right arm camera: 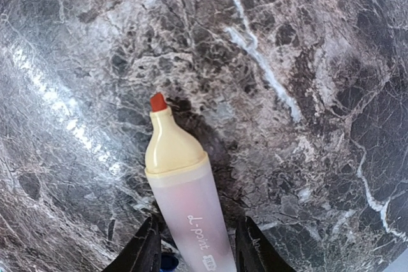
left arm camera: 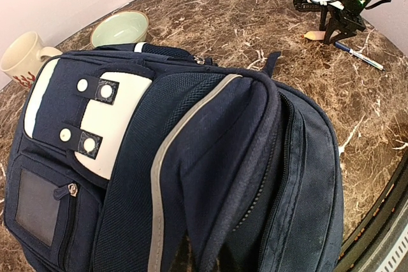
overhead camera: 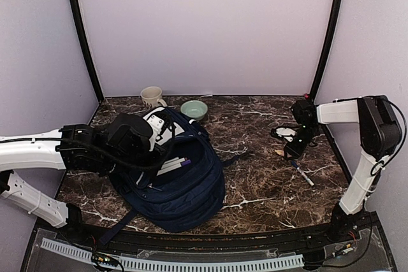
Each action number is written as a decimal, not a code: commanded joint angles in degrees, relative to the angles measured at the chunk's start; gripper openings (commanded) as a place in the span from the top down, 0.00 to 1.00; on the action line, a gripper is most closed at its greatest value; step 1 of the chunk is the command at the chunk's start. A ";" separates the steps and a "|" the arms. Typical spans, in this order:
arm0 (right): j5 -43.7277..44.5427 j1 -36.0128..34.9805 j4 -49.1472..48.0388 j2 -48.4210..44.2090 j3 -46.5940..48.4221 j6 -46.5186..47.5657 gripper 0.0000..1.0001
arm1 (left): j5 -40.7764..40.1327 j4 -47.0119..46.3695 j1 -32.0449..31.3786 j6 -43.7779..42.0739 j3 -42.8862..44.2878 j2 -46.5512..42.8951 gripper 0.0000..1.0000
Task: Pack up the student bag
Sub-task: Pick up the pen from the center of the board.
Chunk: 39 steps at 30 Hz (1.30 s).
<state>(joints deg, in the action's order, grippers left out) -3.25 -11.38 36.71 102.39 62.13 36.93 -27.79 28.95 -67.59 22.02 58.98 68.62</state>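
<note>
Navy student bag [overhead camera: 191, 195] fabric lies right under the left gripper [overhead camera: 150, 141], whose jaws are pressed together at the bag's 10 o'clock rim. Whether they pinch any cloth is hidden. The right gripper [right arm camera: 199, 224] has its jaws open around the frosted barrel of a highlighter [right arm camera: 175, 157]. The highlighter's cream collar and orange tip point away from the fingers [right arm camera: 148, 250], low over the marble table [overhead camera: 255, 183].

Seen from the top camera, the bag lies on the table's left half. Its main compartment gapes open and shows white items and a purple-capped pen [overhead camera: 185, 163] inside. A cream mug [overhead camera: 152, 97] stands at the bag's 11 o'clock, and a pale green bowl [overhead camera: 194, 109] stands at 12 o'clock, just beside the bag's top. A white pen [overhead camera: 303, 175] lies on the table at 5 o'clock from the right gripper.
</note>
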 commanded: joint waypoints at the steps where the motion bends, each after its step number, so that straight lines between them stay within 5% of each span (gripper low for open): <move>1: 3.82 -0.04 2.04 1.38 -0.96 2.63 0.60 | -0.25 -4.80 0.53 -0.21 1.58 -0.59 1.00; 14: 1.83 -4.22 7.25 9.04 9.83 0.97 0.64 | 0.09 -4.45 0.54 0.20 1.67 -1.01 1.00; 23: 2.52 -4.76 10.08 7.19 9.95 -0.94 0.84 | -0.06 -4.53 0.55 -0.24 2.06 -0.58 1.00; 31: -10.51 -9.83 17.73 -4.18 14.12 -2.37 0.85 | 0.09 -4.83 0.62 -0.92 2.89 0.76 1.00; 39: -22.68 -23.24 22.34 -12.40 19.63 1.76 0.85 | 0.35 -4.49 0.63 -0.77 3.28 0.92 1.00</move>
<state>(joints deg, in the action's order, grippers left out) -18.70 -28.29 55.90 93.82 80.03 36.14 -26.81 28.73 -67.33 21.41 59.22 70.19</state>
